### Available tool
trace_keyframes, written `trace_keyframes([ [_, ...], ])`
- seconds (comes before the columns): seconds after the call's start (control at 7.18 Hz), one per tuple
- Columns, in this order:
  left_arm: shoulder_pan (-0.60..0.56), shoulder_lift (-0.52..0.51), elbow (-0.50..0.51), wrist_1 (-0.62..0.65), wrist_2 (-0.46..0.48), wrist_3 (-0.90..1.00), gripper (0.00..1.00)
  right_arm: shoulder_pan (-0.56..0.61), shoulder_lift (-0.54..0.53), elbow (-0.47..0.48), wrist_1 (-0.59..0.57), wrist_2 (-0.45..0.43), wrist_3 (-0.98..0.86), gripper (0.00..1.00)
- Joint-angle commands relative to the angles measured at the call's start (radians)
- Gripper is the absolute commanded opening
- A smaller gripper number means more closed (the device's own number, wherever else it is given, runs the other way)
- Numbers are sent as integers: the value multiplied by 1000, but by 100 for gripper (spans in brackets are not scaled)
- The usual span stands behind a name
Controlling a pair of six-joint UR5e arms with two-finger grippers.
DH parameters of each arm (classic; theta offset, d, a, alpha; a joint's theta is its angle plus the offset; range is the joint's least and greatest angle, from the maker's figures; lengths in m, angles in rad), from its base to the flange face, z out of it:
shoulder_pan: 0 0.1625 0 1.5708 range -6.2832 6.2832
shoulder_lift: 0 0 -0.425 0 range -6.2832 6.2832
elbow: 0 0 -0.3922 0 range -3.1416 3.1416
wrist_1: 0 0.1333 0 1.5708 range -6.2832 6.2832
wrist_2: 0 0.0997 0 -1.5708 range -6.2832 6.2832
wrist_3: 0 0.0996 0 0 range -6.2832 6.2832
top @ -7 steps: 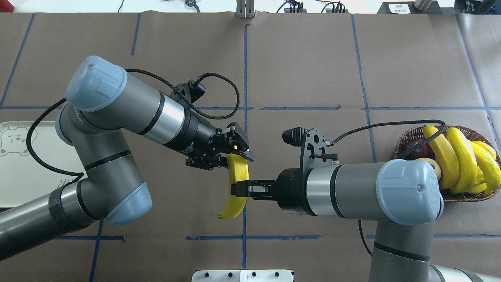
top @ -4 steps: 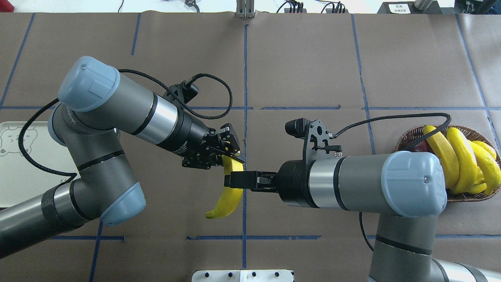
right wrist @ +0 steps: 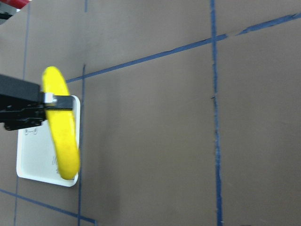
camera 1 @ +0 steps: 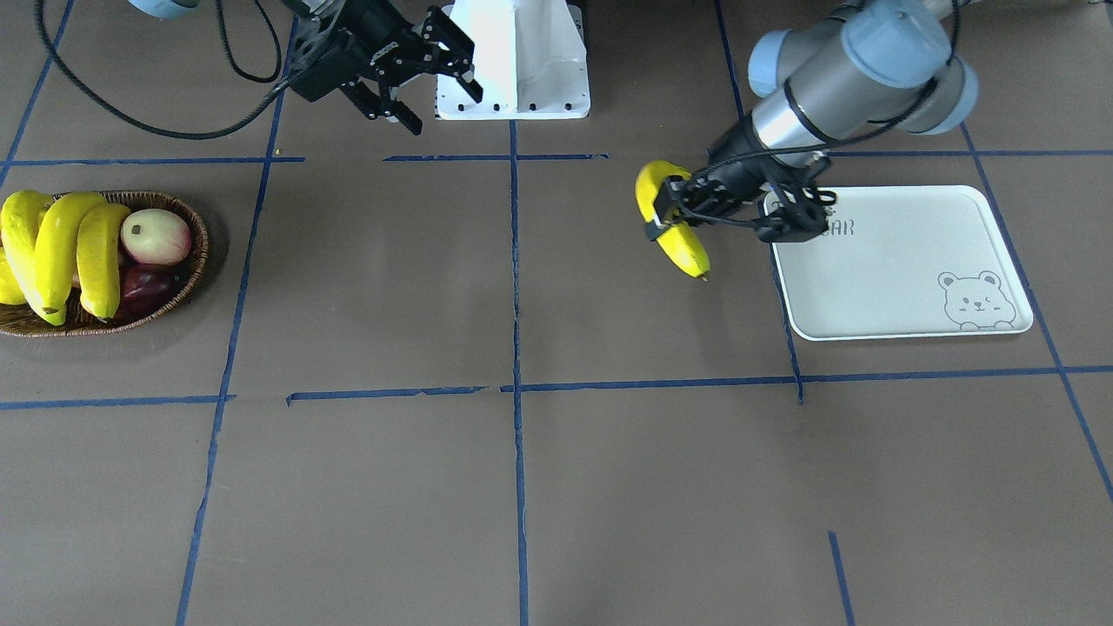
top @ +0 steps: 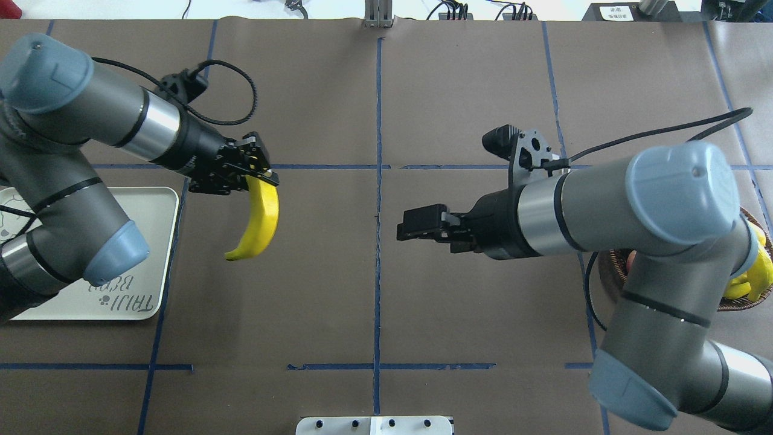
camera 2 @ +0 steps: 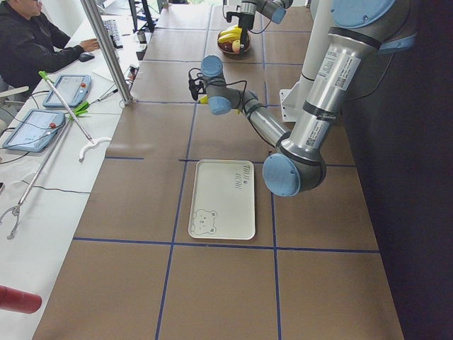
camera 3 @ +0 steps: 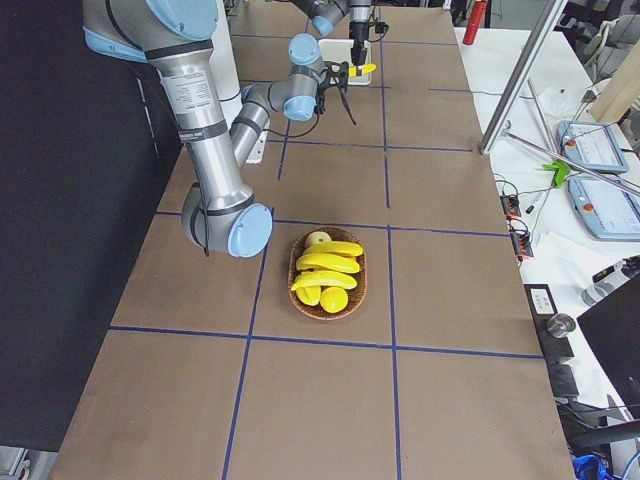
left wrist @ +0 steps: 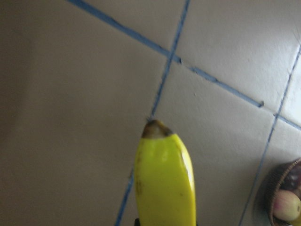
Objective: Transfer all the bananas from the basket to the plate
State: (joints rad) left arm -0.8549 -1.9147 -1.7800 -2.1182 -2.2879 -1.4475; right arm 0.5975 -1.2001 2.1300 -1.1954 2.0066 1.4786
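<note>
My left gripper (top: 256,175) is shut on the top end of a yellow banana (top: 258,222), which hangs above the brown table just beside the right edge of the off-white plate (top: 154,241). From the front the banana (camera 1: 681,235) is left of the plate (camera 1: 896,261), which carries nothing. The left wrist view shows the banana (left wrist: 164,183) pointing away. My right gripper (camera 1: 445,109) is open and holds nothing, drawn back near mid-table (top: 403,231). Three more bananas (camera 1: 61,243) lie in the wicker basket (camera 1: 198,261) at my far right.
A pink-cream fruit (camera 1: 155,236) and a dark red fruit (camera 1: 143,283) share the basket. My right arm hides most of the basket (top: 610,272) from overhead. The white robot base (camera 1: 513,61) sits at the near edge. A person (camera 2: 28,42) sits beyond the table.
The right gripper has let go of the banana and pulled back to the right. The left arm has carried the banana leftward, up to the plate's edge.
</note>
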Motion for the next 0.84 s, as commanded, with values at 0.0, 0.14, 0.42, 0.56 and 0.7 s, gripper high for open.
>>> trace_keyframes([
  [0.0,-138,223,31,84,5,343,0,119,-65,4,-96,92,-87,100],
  [0.14,-189,294,66,84,5,424,0,142,-123,4,-125,93,-172,100],
  [0.42,-210,411,79,81,19,487,0,163,-205,-2,-130,95,-297,100],
  [0.56,-207,434,97,81,75,487,0,169,-235,-10,-130,93,-329,100],
  [0.7,-204,431,140,73,88,489,0,185,-260,-1,-128,95,-349,100],
])
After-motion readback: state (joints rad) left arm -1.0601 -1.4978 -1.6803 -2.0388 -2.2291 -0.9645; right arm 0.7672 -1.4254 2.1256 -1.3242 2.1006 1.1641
